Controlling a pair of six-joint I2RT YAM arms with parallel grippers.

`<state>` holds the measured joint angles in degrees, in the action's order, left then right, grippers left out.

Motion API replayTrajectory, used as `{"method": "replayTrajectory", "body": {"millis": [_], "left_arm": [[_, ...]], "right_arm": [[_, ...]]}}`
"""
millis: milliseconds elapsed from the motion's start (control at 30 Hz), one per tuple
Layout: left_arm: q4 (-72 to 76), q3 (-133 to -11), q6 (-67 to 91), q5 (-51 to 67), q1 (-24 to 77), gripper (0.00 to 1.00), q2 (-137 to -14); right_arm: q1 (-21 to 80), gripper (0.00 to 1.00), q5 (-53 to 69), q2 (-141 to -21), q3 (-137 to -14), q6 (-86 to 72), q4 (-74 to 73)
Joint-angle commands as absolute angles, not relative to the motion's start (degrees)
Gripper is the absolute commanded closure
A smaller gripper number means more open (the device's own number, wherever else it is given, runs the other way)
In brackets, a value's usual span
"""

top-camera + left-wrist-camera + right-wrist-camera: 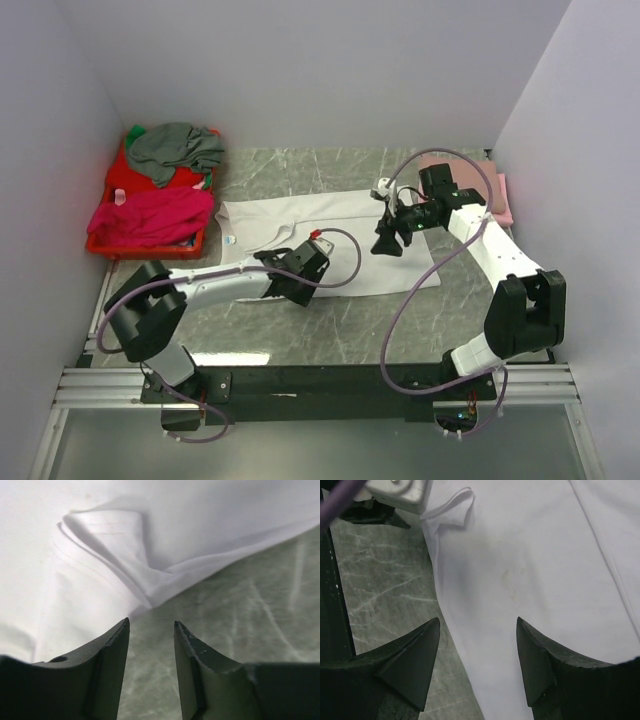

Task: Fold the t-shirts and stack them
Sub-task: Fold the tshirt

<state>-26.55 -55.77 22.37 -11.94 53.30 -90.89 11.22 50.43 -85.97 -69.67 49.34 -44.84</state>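
White cotton: t-shirt (330, 215), spread flat across the middle of the marbled table (340, 335), a flap (107, 540) doubled over near its edge. Left gripper (150, 626): fingers parted narrowly, nothing between them, over bare table just beside the cloth. Right gripper (477, 625): fingers spread wide, empty, above the shirt near its edge. Step in hand, by judgement: taking hold for a fold. Advice: pinch the edge on both sides, lift together, keep cloth taut. Waiting: grey tee (175, 150), magenta tee (150, 215), red basket (100, 243)
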Motion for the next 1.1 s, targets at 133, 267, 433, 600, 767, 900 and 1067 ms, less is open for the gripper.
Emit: {"method": "replayTrajectory", "body": {"millis": [133, 267, 433, 600, 767, 900, 1067], "left_arm": [[-32.0, -61.9, 15.6, -22.6, 54.8, 0.58, -96.4], [-33.0, -63.1, 15.1, -24.1, 55.3, 0.62, -98.7], [-32.7, -63.5, 15.1, -23.9, 55.6, 0.76, -99.0], [-33.4, -63.3, 15.4, -23.6, 56.2, 0.93, -95.9], [-33.2, -60.7, 15.4, -20.7, 56.2, 0.99, -90.5], [-34.5, -59.1, 14.9, -16.3, 56.2, 0.99, -85.5], [-36.2, -58.2, 13.6, -10.4, 56.2, 0.99, -81.0]], "right_arm": [[9.1, 0.31, 55.5, -85.2, -68.4, 51.3, -46.8], [8.7, 0.31, 56.0, -85.3, -68.6, 51.3, -47.1], [8.5, 0.31, 55.8, -85.3, -68.5, 51.2, -47.2], [8.4, 0.31, 53.5, -85.1, -68.6, 51.9, -47.9], [8.3, 0.30, 44.1, -84.3, -67.9, 58.8, -50.4], [4.0, 0.30, 36.6, -83.5, -62.0, 74.8, -55.2], [-3.9, 0.30, 31.9, -83.0, -57.0, 88.0, -53.8]]}}
